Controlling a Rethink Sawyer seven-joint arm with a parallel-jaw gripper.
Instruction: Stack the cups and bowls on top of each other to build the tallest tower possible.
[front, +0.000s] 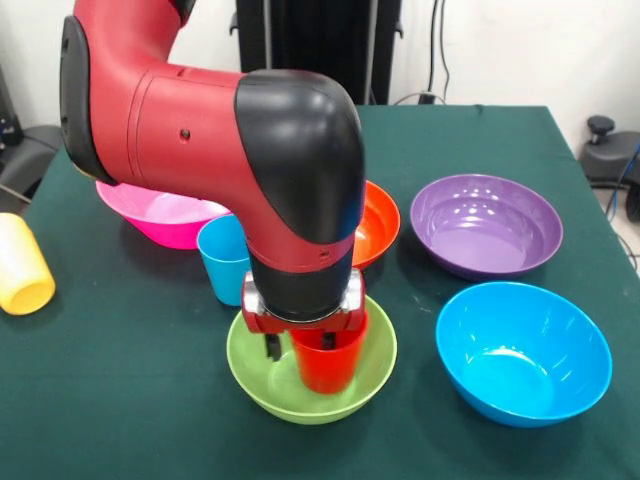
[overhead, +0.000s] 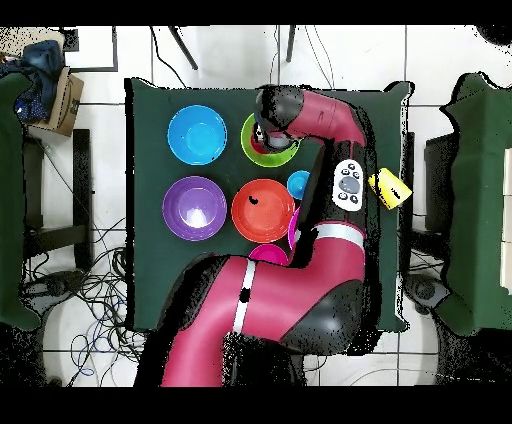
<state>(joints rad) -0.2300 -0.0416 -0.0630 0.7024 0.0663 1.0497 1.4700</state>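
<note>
The red cup (front: 328, 365) stands upright inside the lime green bowl (front: 250, 372), roughly at the bowl's middle, and the gripper (front: 300, 345) is right down over it: one dark finger (front: 272, 347) shows just outside the cup's rim on one side, and another seems to sit at the rim on the other side, so the jaws look closed to about the cup's width, though whether they actually pinch the cup or merely bracket it cannot be told from here. Judging by its glossy look, the cup is probably light, thin-walled plastic, stiff enough to hold shape but slippery and tapered, so a hold high on the wall near the rim, across the widest part, seems safest; squeezing lower could let it squirt downward. The green bowl should likewise be light and slide easily on the green tablecloth (front: 120, 400) if nudged. Just behind the green bowl stands the light blue cup (front: 222, 258), with the orange bowl (front: 380, 222) beside that and the hot pink bowl (front: 160, 215) further back on the other side. The purple bowl (front: 487, 225) and blue bowl (front: 522, 352) lie well apart from the green bowl, and a yellow cup (front: 22, 268) lies on its side at the table's edge.
</note>
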